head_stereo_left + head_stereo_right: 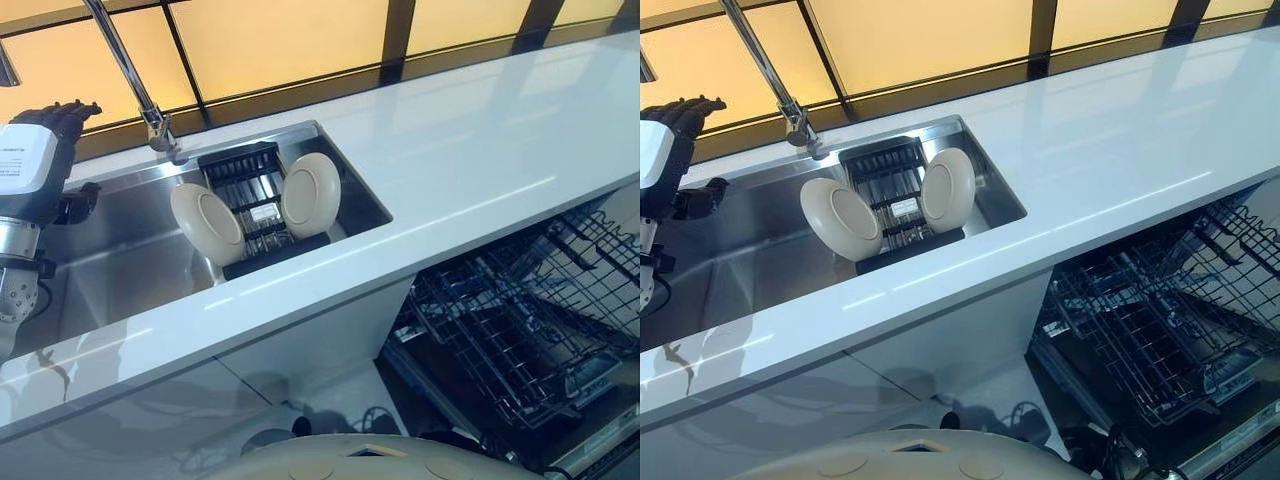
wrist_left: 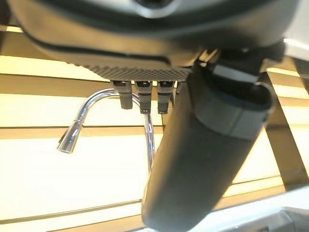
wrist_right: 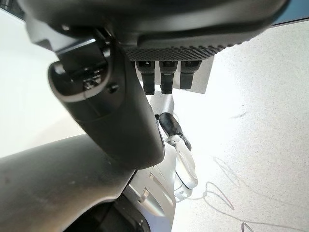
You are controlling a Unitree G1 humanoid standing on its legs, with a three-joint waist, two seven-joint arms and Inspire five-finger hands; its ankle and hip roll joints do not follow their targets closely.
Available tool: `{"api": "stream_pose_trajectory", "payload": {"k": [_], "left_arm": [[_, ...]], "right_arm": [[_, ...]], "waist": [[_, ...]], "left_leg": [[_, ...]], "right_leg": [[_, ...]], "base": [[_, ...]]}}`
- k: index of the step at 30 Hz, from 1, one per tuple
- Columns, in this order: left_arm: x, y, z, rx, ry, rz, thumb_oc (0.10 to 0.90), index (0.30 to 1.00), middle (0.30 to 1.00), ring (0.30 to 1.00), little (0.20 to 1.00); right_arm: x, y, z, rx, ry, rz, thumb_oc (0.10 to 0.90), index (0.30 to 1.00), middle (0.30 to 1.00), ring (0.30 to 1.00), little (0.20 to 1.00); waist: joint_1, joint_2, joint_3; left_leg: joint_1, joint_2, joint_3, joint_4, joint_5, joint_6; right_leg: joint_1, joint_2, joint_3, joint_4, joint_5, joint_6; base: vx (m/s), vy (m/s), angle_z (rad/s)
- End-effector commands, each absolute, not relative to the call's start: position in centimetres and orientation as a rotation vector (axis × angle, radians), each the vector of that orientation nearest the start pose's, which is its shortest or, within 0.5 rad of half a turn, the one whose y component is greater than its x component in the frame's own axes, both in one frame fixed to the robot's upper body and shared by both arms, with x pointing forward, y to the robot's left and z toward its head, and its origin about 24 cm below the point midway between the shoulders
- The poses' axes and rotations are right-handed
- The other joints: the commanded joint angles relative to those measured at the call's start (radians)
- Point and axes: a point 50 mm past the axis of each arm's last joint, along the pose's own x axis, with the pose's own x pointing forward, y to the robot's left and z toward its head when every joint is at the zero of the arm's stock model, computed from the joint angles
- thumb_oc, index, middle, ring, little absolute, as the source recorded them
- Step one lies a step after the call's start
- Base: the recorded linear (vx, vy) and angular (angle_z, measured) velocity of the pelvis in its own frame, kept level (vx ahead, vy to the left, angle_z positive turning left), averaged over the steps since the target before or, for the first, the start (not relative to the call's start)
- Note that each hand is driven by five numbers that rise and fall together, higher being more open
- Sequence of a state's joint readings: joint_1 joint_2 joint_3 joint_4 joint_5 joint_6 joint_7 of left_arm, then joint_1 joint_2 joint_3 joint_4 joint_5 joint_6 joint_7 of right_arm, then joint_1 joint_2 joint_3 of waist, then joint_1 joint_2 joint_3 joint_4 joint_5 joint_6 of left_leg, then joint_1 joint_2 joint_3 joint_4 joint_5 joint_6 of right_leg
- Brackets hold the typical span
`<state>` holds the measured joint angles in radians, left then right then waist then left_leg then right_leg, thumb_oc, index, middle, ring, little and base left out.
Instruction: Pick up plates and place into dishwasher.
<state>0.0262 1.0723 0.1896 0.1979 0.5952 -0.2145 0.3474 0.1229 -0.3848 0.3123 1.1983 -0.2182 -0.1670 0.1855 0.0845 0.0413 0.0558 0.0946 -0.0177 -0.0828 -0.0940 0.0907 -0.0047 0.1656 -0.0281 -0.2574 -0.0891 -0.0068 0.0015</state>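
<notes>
Two cream plates stand on edge in a black rack inside the steel sink: the left plate leans left, the right plate leans right. My left hand is raised over the sink's left end, well left of the plates, open with straight fingers and holding nothing. In its wrist view the left hand points at the window and the tap. My right hand hangs low over the pale floor, open and empty.
A tall chrome tap rises behind the sink, between my left hand and the rack. The white counter runs to the right. Below it on the right, the dishwasher's wire rack is pulled out.
</notes>
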Motion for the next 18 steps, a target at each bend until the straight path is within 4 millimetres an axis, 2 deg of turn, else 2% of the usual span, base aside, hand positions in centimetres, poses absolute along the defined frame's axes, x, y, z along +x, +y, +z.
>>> {"api": "stream_pose_trajectory", "payload": {"k": [1,12,18], "left_arm": [[24.6,34.9,24.7,1.753,-0.482,0.455,0.800,0.900,0.900,0.900,0.900],[25.8,32.5,24.0,1.855,-0.469,0.257,0.800,0.900,0.900,0.900,0.900],[26.2,32.0,22.8,1.873,-0.462,0.176,0.800,0.900,0.900,0.900,0.900]], "right_arm": [[6.8,-25.5,-15.1,-0.541,1.166,0.473,0.800,0.900,0.900,0.900,0.900],[6.8,-25.4,-15.2,-0.548,1.179,0.486,0.800,0.900,0.900,0.900,0.900],[8.6,-24.0,-15.0,-0.537,1.180,0.481,0.800,0.900,0.900,0.900,0.900]], "waist": [[-0.023,0.002,-0.022],[-0.039,0.007,-0.019],[-0.045,0.005,-0.023]], "left_leg": [[0.031,-0.066,0.050,0.007,-0.111,0.006],[0.043,-0.070,0.048,0.007,-0.116,0.011],[0.040,-0.070,0.048,0.007,-0.109,0.009]], "right_leg": [[-0.033,-0.016,0.042,0.077,-0.042,0.077],[-0.029,-0.011,0.062,0.074,-0.042,0.076],[-0.033,-0.008,0.073,0.070,-0.033,0.076]], "base": [[0.00,0.000,0.00],[0.00,0.000,-0.03],[0.00,-0.009,-0.04]]}}
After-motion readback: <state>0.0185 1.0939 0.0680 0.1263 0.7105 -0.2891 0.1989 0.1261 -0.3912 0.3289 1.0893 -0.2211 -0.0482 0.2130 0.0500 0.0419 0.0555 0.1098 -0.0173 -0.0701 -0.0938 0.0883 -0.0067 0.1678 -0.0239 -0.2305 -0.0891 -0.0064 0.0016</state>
